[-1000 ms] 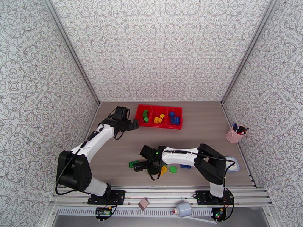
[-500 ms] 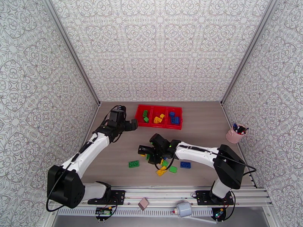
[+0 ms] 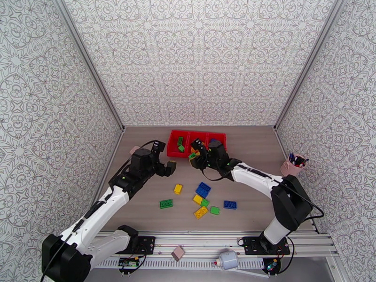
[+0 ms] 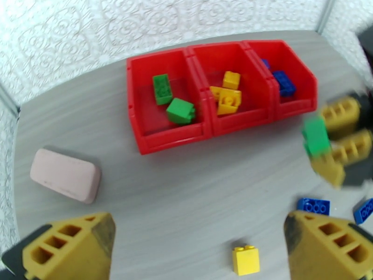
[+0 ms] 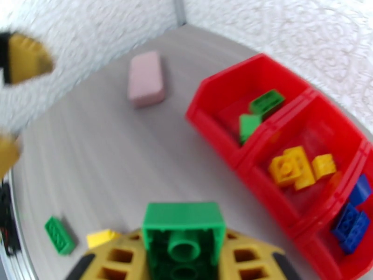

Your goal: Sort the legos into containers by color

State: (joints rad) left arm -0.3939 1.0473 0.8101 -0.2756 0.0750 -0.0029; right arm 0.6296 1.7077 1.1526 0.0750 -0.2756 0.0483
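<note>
You are pinching a green lego (image 5: 183, 228) in the right gripper (image 5: 184, 257); the left gripper (image 4: 198, 243) is gaping empty. Be aiming ahead-left for the red tray (image 5: 212, 138), green compartment (image 5: 228, 106).

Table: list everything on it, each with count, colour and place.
tray: one, red, three compartments, far middle
bricks in tray: two green left, about three yellow middle, at least two blue right
loose bricks: three yellow, three green, two blue, near middle
block: one, pink, left of tray
pen cup: one, pink, right edge
left claw: open, empty, above the table
right claw: shut on one green brick, at the tray's front
</note>
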